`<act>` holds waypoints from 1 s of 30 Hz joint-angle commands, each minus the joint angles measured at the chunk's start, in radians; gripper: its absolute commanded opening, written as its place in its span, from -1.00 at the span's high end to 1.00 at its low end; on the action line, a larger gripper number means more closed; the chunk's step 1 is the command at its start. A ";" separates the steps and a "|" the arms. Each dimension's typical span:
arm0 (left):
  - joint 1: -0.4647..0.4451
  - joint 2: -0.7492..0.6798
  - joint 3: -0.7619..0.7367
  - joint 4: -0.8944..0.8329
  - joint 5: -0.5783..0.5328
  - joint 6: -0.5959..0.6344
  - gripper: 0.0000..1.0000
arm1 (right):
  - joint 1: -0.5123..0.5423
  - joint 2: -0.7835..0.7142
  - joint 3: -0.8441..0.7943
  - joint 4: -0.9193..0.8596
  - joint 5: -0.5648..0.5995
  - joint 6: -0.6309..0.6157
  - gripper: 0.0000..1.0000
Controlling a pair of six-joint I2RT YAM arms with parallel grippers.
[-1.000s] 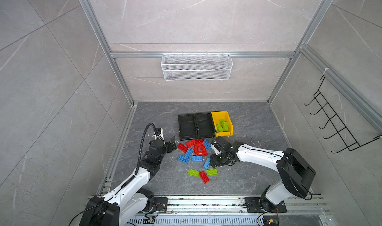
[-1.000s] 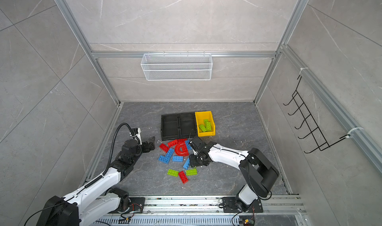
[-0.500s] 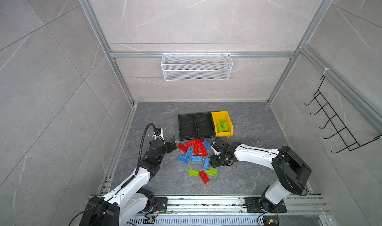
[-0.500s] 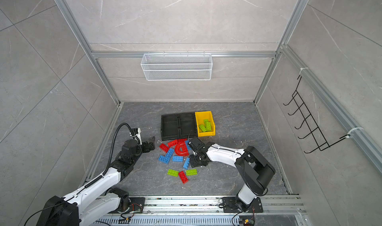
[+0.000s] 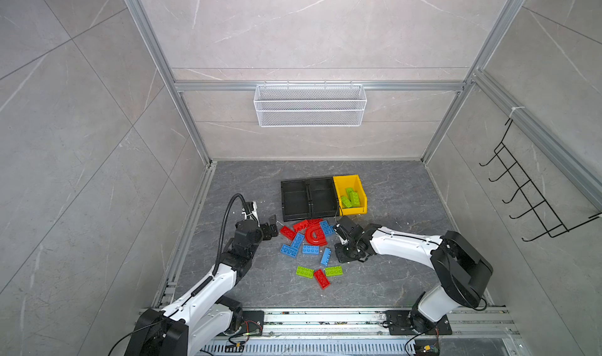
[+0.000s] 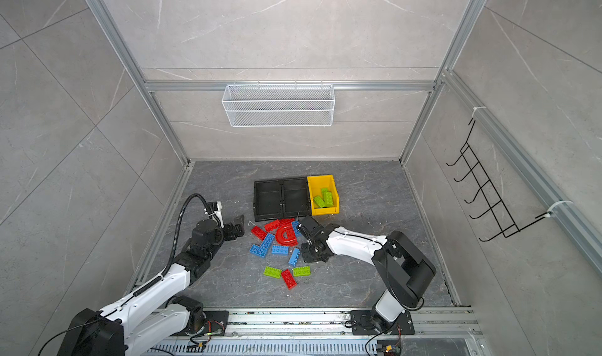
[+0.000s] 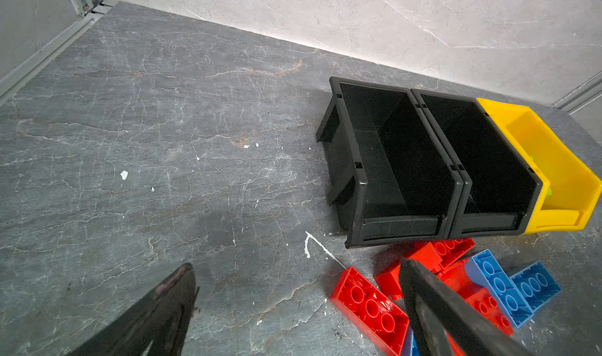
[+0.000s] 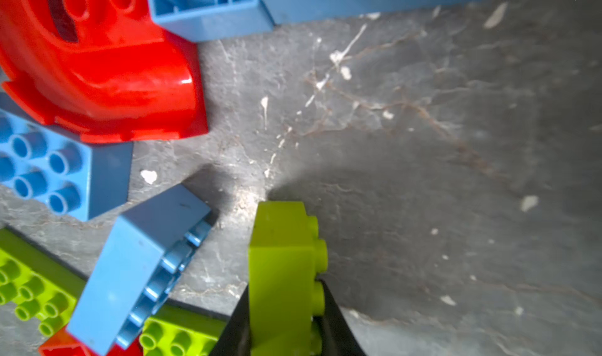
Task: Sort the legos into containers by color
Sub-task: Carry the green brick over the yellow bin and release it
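Note:
My right gripper [image 8: 286,305] is shut on a lime green lego [image 8: 283,260], held on edge just over the floor. In both top views this gripper [image 5: 346,256] points down beside the loose pile, hiding that brick. The pile holds a red arch [image 5: 315,235], blue bricks [image 5: 310,249], two green ones [image 5: 304,271] and some red ones [image 5: 321,278]. My left gripper [image 7: 296,266] stands open and empty left of the pile [image 5: 272,227], near a red brick [image 7: 369,308]. Two empty black containers [image 5: 282,198] adjoin a yellow one [image 5: 353,210] holding green legos [image 5: 350,197].
A white wire basket [image 5: 309,105] hangs on the back wall and a black hook rack [image 5: 521,194] on the right wall. Aluminium rails [image 5: 195,214] edge the grey floor. Small white flecks lie on the floor.
My right gripper's jaws have closed onto the lime green lego. The left arm and the other bricks have not moved.

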 commanded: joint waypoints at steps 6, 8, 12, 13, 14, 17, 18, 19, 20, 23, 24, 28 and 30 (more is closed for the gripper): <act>0.002 -0.019 0.028 0.011 -0.001 -0.011 -0.99 | -0.036 -0.107 0.103 -0.091 0.155 -0.096 0.45; 0.002 -0.018 0.027 0.013 0.001 -0.014 -0.99 | -0.072 -0.131 0.132 -0.087 0.167 -0.129 0.45; 0.002 -0.015 0.031 0.007 0.001 -0.015 -0.99 | -0.170 -0.145 0.197 -0.036 0.147 -0.193 0.45; 0.002 -0.015 0.031 0.006 0.002 -0.015 -0.99 | -0.195 -0.134 0.218 -0.021 0.134 -0.208 0.45; 0.002 -0.015 0.031 0.007 0.003 -0.017 -0.99 | -0.227 -0.120 0.241 -0.008 0.114 -0.214 0.45; 0.002 -0.012 0.030 0.008 0.005 -0.017 -0.99 | -0.297 -0.070 0.298 0.047 0.060 -0.241 0.45; 0.002 -0.011 0.032 0.009 0.005 -0.017 -0.99 | -0.317 -0.044 0.323 0.063 0.046 -0.251 0.45; 0.002 -0.009 0.033 0.009 0.004 -0.016 -0.99 | -0.333 -0.018 0.349 0.069 0.040 -0.259 0.45; 0.002 -0.007 0.032 0.008 0.001 -0.017 -0.99 | -0.347 0.012 0.382 0.074 0.040 -0.270 0.45; 0.002 -0.007 0.032 0.008 -0.003 -0.013 -0.99 | -0.380 0.102 0.473 0.089 0.029 -0.299 0.44; 0.002 -0.009 0.031 0.008 -0.004 -0.012 -0.99 | -0.390 0.131 0.505 0.088 0.021 -0.307 0.44; 0.002 -0.015 0.031 0.004 -0.007 -0.011 -0.99 | -0.417 0.252 0.633 0.050 -0.011 -0.325 0.42; 0.002 -0.018 0.030 0.007 -0.008 -0.011 -0.99 | -0.426 0.290 0.660 0.057 -0.024 -0.323 0.41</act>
